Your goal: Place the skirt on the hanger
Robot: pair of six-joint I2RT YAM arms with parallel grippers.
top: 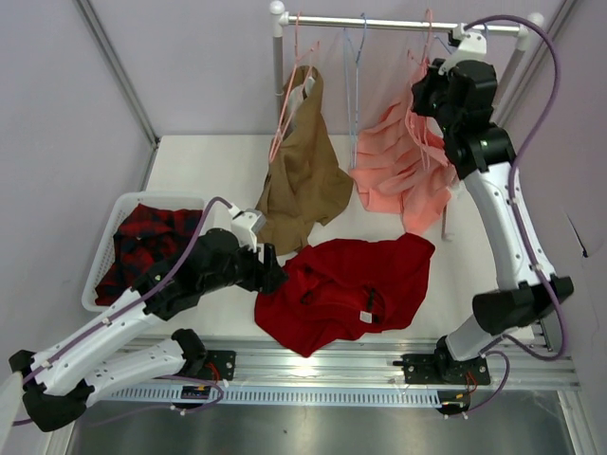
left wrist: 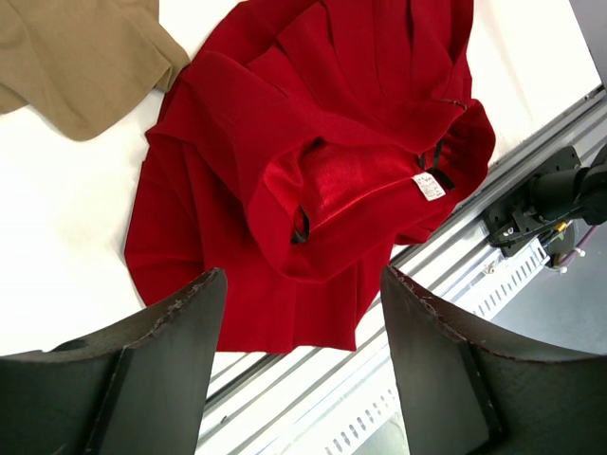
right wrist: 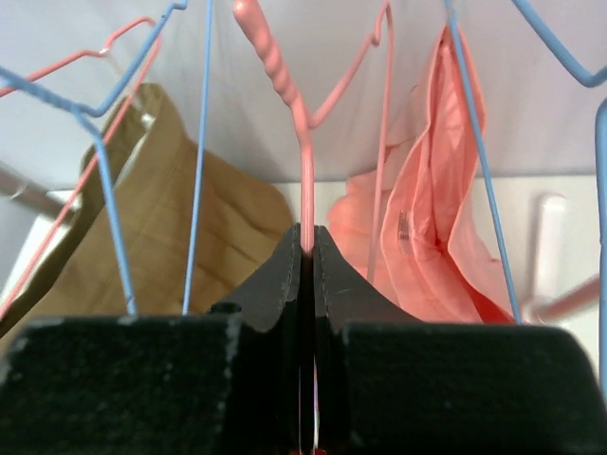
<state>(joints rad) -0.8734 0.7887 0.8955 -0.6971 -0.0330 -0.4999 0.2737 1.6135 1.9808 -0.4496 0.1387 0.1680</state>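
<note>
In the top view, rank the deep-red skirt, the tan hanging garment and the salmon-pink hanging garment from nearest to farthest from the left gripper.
1. Deep-red cloth skirt, on the table right beside the left gripper.
2. Tan cloth garment, hanging just behind it.
3. Salmon-pink cloth garment, hanging farther right.

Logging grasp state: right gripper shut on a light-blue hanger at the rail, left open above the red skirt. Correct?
Not light-blue: the right wrist view shows the right gripper shut on the pale-pink hanger. The rest holds: left gripper open above the skirt.
</note>
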